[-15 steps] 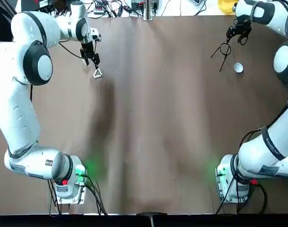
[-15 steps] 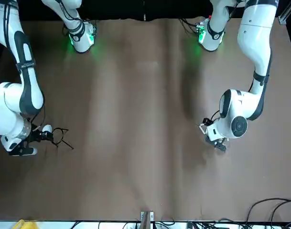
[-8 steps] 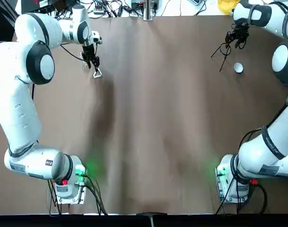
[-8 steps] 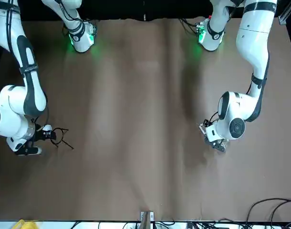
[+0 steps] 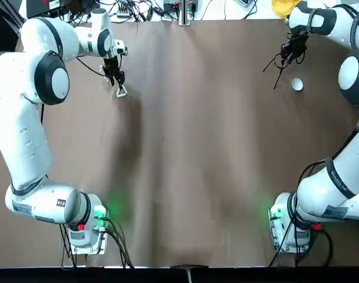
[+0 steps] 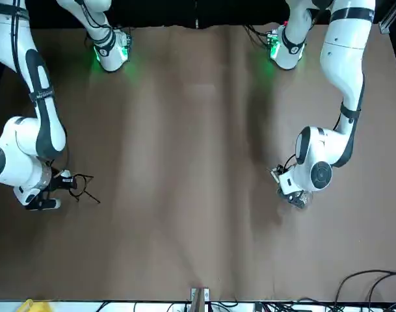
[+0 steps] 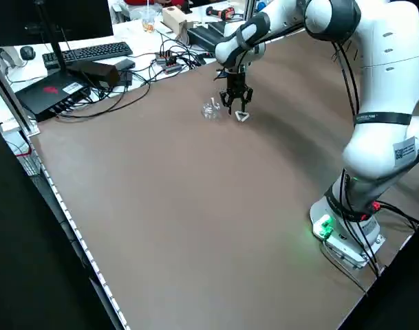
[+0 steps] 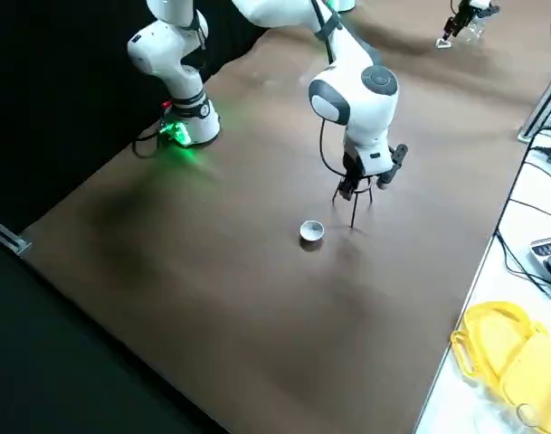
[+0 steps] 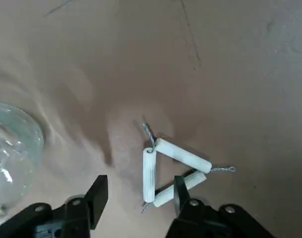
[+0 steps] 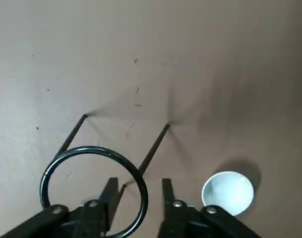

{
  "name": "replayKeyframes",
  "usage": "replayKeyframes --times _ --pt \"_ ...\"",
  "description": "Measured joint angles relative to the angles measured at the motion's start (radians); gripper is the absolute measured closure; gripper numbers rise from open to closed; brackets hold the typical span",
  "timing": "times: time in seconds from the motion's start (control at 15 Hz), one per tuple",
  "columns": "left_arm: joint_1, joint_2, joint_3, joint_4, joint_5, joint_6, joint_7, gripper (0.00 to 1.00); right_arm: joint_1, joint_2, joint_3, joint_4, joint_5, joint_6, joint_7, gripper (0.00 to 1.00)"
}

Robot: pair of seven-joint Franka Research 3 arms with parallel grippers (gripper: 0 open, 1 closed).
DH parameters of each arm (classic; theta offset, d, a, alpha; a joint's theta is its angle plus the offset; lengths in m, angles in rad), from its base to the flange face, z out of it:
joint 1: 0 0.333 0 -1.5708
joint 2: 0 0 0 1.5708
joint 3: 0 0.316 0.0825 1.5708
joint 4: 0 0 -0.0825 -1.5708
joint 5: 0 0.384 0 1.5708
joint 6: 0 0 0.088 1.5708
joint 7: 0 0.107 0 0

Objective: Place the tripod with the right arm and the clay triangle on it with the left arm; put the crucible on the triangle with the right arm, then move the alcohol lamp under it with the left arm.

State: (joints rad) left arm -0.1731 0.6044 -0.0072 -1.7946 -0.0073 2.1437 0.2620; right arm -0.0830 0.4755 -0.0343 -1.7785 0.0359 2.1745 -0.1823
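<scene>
Closer over the tripod than before, the right hand has shifted a little toward nine o'clock; the left arm has nudged slightly, and the small items haven't budged. Take twelve as the bench's far edge, seen from the robot's side.

Over toward ten o'clock sits the clear glass alcohol lamp, partly behind the left arm from above. Just off its four o'clock side, the clay triangle lies flat, twisted wire ends poking out. Above it hangs the left hand, fingers spread, pinching nothing.

Across at two o'clock the tripod stands upright, black ring on top, legs splayed. The right hand is low over it, fingers apart, with the ring's rim passing between them; whether they touch it, I can't tell. Near the tripod, toward its four or five o'clock, the white crucible sits open side up.
</scene>
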Motion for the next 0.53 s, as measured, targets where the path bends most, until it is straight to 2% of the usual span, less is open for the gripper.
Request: replayKeyframes --times 0.13,0.53 --pt "0.0 0.008 0.0 0.0 0.0 0.007 -0.006 0.43 0.0 0.0 0.001 0.0 0.0 0.0 0.0 0.66" --pt "-0.002 0.027 -0.001 0.0 0.0 0.028 -0.011 0.49 0.002 0.0 0.002 0.0 0.0 0.004 0.0 0.74"
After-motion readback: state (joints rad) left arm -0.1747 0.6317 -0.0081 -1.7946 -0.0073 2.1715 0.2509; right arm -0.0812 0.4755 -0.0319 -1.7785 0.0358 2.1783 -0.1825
